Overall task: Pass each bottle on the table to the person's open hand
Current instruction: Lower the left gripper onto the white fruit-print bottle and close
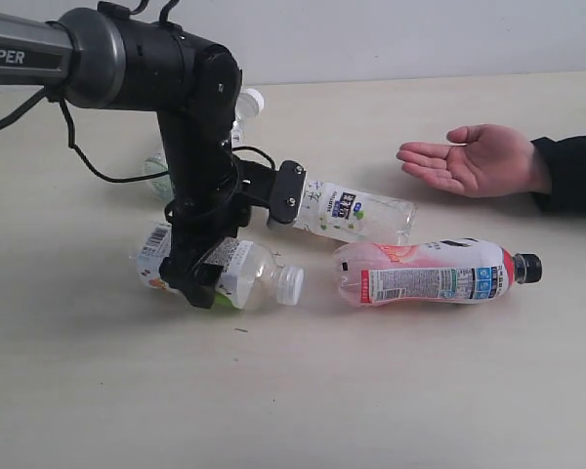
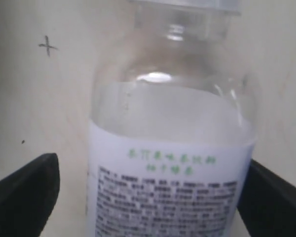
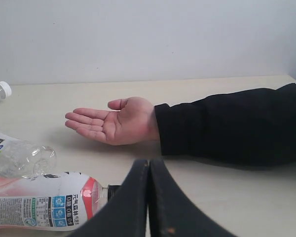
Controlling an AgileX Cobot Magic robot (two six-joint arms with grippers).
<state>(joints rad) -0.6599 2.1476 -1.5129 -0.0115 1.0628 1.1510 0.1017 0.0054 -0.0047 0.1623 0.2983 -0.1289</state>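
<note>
Left end effector (image 2: 150, 168): down at table (image 1: 420, 391) level, straddling the front white-capped bottle (image 1: 236, 272). That bottle lies on its side, with its cap pointing toward the pink-red bottle (image 1: 425, 274). In the left wrist view one black finger (image 2: 27, 185) stands clear of the label, with bare table showing between them. The other finger (image 2: 274, 197) is at the bottle's edge; the blur makes it hard to tell whether it touches. Jaws are apart, not clamped.

Right end effector (image 3: 149, 197): the two fingers are pressed together with nothing between them. It hangs over the table near the pink-red bottle's black cap and faces the person's hand (image 3: 113, 123). It does not show in the exterior view.

Bottles, all on the table:
- Front white-capped bottle: between the left fingers, nearest the camera on the left side.
- Middle white-capped bottle (image 1: 356, 213): on its side, just behind and to the right of the left arm's wrist. Its cap end is hidden by the arm.
- Rear white-capped bottle (image 1: 250, 102): behind the arm, mostly hidden, cap visible.
- Pink-red bottle: on its side, in front of the middle bottle and close to it, black cap toward the right.

Person's hand: palm up and open, resting on the table at the right, beyond the pink-red bottle and apart from every bottle. The sleeve is black.
</note>
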